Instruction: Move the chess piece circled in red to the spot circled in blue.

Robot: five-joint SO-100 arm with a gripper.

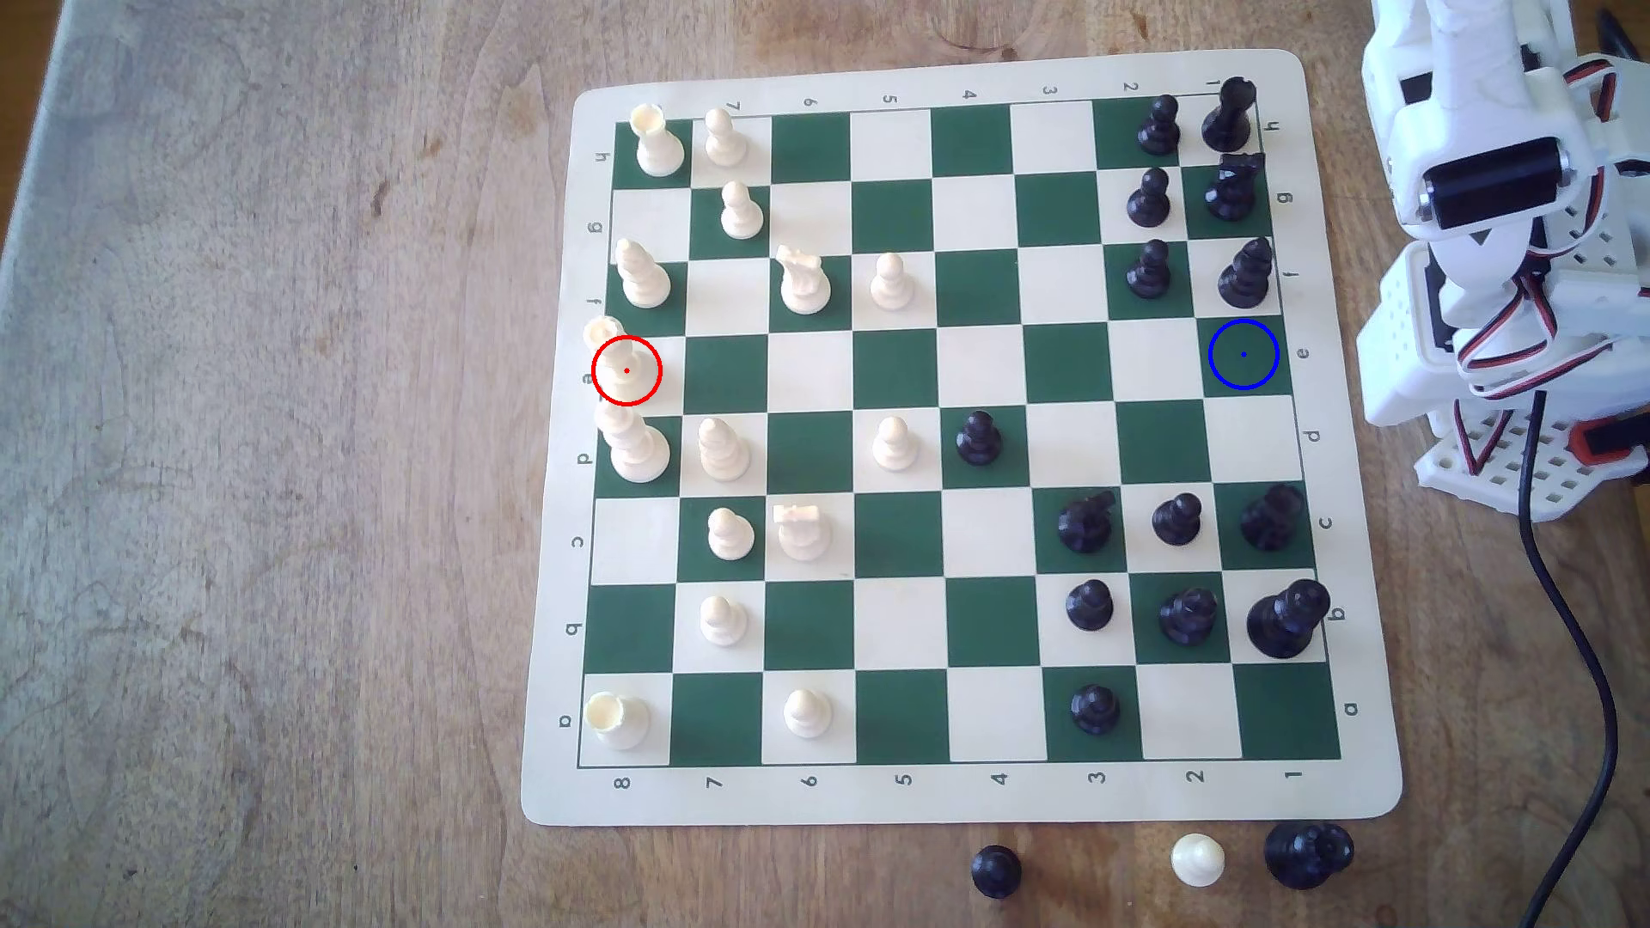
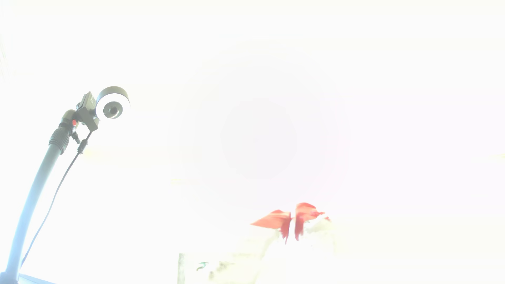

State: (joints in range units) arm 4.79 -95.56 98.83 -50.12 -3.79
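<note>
The chess piece circled in red (image 1: pixel 625 370) is a tall cream-white piece with a flared top, standing on a cream square at the edge of the board (image 1: pixel 982 799) on the exterior view's left. The spot circled in blue (image 1: pixel 1243 354) is a bare dark green square at the opposite edge, in the same row. My white arm (image 1: pixel 1500 223) is folded up off the board on the exterior view's right, beside the blue spot. In the washed-out wrist view my gripper (image 2: pixel 292 222) points upward, its red fingers (image 2: pixel 273 218) almost together with nothing between them.
Cream pieces (image 1: pixel 636 446) (image 1: pixel 643 277) stand close on both sides of the ringed piece. A black piece (image 1: pixel 1245 277) adjoins the blue spot. Three captured pieces (image 1: pixel 1196 858) lie off the board's front edge. A black cable (image 1: pixel 1562 625) trails from the arm. A camera (image 2: pixel 112 108) sits on a gooseneck.
</note>
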